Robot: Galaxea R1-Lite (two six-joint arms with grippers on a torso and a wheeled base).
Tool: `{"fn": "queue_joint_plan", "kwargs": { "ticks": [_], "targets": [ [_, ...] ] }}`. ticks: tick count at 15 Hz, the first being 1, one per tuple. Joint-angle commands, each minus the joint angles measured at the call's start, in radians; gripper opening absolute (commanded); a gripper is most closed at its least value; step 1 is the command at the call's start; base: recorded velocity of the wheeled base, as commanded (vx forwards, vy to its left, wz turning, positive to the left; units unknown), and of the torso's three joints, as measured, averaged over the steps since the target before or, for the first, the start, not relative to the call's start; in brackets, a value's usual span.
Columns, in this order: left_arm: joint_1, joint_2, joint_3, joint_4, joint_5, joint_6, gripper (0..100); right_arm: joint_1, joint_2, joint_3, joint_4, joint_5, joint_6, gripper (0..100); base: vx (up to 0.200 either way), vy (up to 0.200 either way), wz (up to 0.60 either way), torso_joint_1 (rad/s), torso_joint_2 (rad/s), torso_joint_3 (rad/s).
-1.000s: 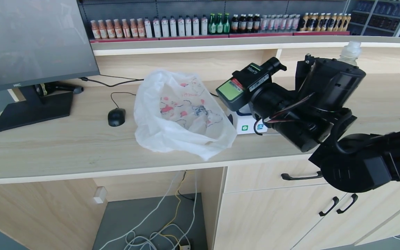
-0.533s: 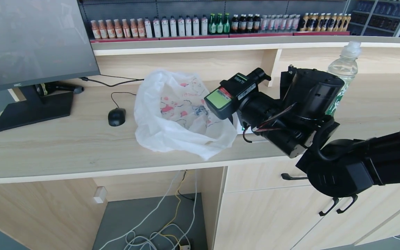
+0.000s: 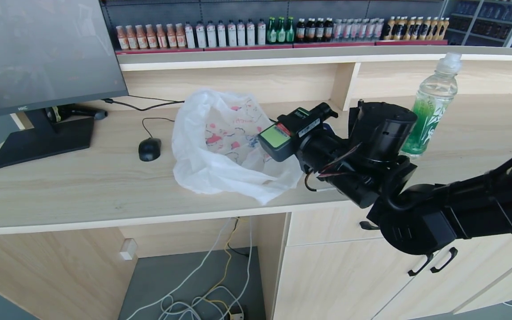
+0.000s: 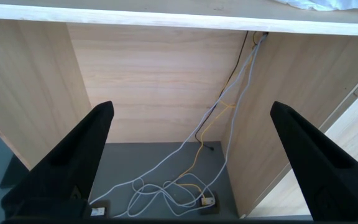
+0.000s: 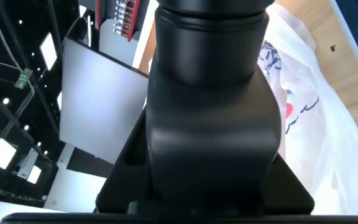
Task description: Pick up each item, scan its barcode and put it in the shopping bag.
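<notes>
Black box (image 3: 289, 133), gripped by the right end effector (image 3: 311, 135), hangs just beside the bag (image 3: 220, 151), not yet inside; a green bottle (image 3: 429, 111) stands on the worktop (image 3: 82, 186). Left end effector (image 4: 191, 158) is spread wide.

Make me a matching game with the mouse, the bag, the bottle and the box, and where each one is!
1 mouse
2 bag
3 bottle
4 box

A standing upright on the counter, behind the right arm
B held up by the right arm, beside the bag
C lying crumpled mid-counter
D between the screen's stand and the bag

Pairs: 1-D, 2-C, 3-A, 4-B
</notes>
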Motion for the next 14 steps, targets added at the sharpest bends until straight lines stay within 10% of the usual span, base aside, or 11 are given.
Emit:
{"fn": "queue_joint_plan", "kwargs": {
  "ticks": [1, 14],
  "targets": [
    [0.0, 0.0, 0.0, 0.0, 0.0, 0.0, 100, 0.0, 0.021, -0.002, -0.001, 0.0, 0.001, 0, 0.0, 0.0, 0.0, 0.0, 0.0, 0.0],
    [-0.002, 0.0, 0.0, 0.0, 0.0, 0.0, 100, -0.065, 0.061, -0.027, -0.001, 0.011, 0.027, 0, 0.0, 0.0, 0.0, 0.0, 0.0, 0.0]
  ]
}}
